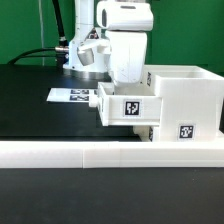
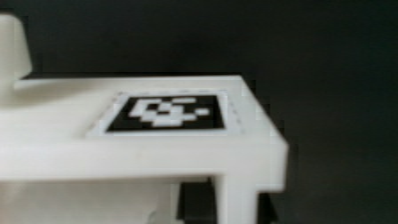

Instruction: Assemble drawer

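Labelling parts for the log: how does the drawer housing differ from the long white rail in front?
The housing is a tall box; the rail is long and low. The housing carries black-and-white tags; the rail shows none. The housing sits further back, to the right of the gripper; the rail runs across the front, a seam near its middle. Both are white plastic.

Drawer point(image 2: 134, 150): white plastic, seen close and somewhat blurred, a flat face bearing one square black-and-white tag point(image 2: 166, 113) with a white border. Beyond its edges lies the dark table point(image 2: 320, 60). A further white shape point(image 2: 15, 50) rises beside the tagged face; whether it is pincer or plastic cannot be told.
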You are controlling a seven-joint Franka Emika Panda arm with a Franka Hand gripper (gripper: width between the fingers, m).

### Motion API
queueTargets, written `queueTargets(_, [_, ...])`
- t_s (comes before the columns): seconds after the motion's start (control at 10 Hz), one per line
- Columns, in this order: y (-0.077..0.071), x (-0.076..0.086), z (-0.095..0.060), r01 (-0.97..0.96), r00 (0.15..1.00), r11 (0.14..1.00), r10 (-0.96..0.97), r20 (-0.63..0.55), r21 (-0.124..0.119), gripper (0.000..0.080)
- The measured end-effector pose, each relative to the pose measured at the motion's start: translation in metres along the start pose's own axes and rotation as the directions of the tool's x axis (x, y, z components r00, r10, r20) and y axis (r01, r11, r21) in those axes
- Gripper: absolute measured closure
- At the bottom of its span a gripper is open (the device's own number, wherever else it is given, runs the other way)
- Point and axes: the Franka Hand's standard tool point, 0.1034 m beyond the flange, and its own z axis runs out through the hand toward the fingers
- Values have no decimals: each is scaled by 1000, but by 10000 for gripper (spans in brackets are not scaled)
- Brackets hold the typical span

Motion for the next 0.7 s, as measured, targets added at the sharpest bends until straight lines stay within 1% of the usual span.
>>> queueTargets(0.1, [-1, -1, 0, 0, 1000, 1000, 0, 2, 10, 757])
queueTargets(0.2, [-2, -2, 0, -1, 1000, 1000, 1, 7, 28, 757])
queueTargets(0.4, [-2, -2, 0, -1, 1000, 1000, 1, 6, 27, 757])
queueTargets(0.5, [-2, -2, 0, 2, 1000, 1000, -2, 7, 31, 757])
queueTargets(0.6, [-4, -1, 0, 9, 1000, 999, -10, 10, 48, 757])
queueTargets(0.7, [-4, 2, 0, 16, 1000, 999, -16, 10, 48, 757])
